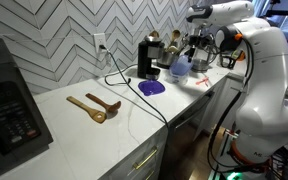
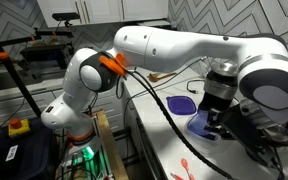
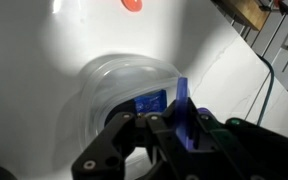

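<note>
1. The jaws are pressed together on a thin blue plastic lid (image 3: 184,105) that stands upright between them in the wrist view.
2. The lid hangs directly over a clear plastic container (image 3: 114,90). It looks clear of the rim rather than resting on it, though the gap cannot be judged.
3. In an exterior view the container (image 1: 181,68) stands around the middle of the counter's depth, just beside a black coffee machine (image 1: 147,57).
4. Another blue lid (image 1: 152,87) lies flat on the counter, near the container but apart from it. A black cable (image 1: 134,97) runs past the lid toward the front edge.
5. Two wooden spoons (image 1: 94,107) lie together in the middle of the counter, well apart from the jaws.
6. A small orange item (image 3: 131,4) lies on the counter beyond the container.
7. Progress, as a judgement: the lid is gripped and lifted off the counter, so the pick-up is done. It has not been set down on or in anything, the lid is off, and the spoons are untouched.
</note>
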Controlling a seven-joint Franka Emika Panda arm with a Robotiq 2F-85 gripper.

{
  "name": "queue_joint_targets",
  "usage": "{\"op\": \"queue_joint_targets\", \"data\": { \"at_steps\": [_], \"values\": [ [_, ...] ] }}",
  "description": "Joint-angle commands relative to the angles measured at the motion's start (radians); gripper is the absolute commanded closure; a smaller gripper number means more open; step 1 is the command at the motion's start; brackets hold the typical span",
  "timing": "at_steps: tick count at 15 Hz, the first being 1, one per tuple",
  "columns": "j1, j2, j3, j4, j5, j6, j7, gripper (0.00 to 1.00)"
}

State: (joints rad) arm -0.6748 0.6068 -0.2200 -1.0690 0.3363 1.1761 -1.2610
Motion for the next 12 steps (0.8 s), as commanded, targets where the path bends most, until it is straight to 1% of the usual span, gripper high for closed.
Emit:
{"op": "queue_joint_targets", "data": {
  "at_steps": [1,6,9,12],
  "values": [
    [0.028,-0.020,-0.009,-0.037,-0.055,-0.024,0.014,0.98],
    [0.055,-0.044,-0.009,-0.069,-0.087,-0.090,0.058,0.98],
    [0.076,-0.064,-0.013,-0.103,-0.091,-0.137,0.123,0.98],
    [0.099,-0.093,-0.017,-0.157,-0.110,-0.153,0.178,0.98]
  ]
}}
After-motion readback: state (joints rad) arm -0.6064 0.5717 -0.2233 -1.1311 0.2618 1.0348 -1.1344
